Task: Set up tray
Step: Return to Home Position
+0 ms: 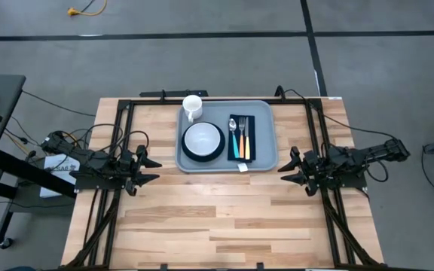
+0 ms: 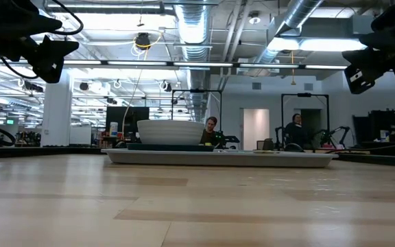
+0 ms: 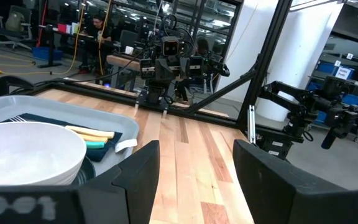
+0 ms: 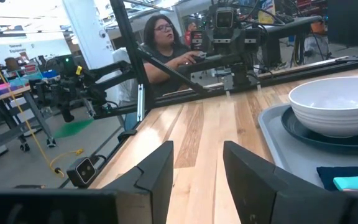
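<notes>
Tray (image 1: 266, 120) holding mug (image 1: 192, 106), bowl (image 1: 203, 138) on plate (image 1: 203, 159), cutlery (image 1: 239, 140) on napkin (image 1: 252, 135)

Left arm (image 1: 89, 162), left of the tray (image 1: 265, 143): matte black segmented links, with thin black cables looping over its joints. Right arm (image 1: 360, 156), right of the tray: the same dark build, one cable trailing along it. Left gripper (image 1: 154, 170) and right gripper (image 1: 285, 172): two flat, angular black fingers (image 3: 138, 177) each, with chamfered tips.

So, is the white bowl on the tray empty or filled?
Empty. From above, the bowl shows a plain white inside, nothing in it; it sits on the dark plate in the tray.
</notes>
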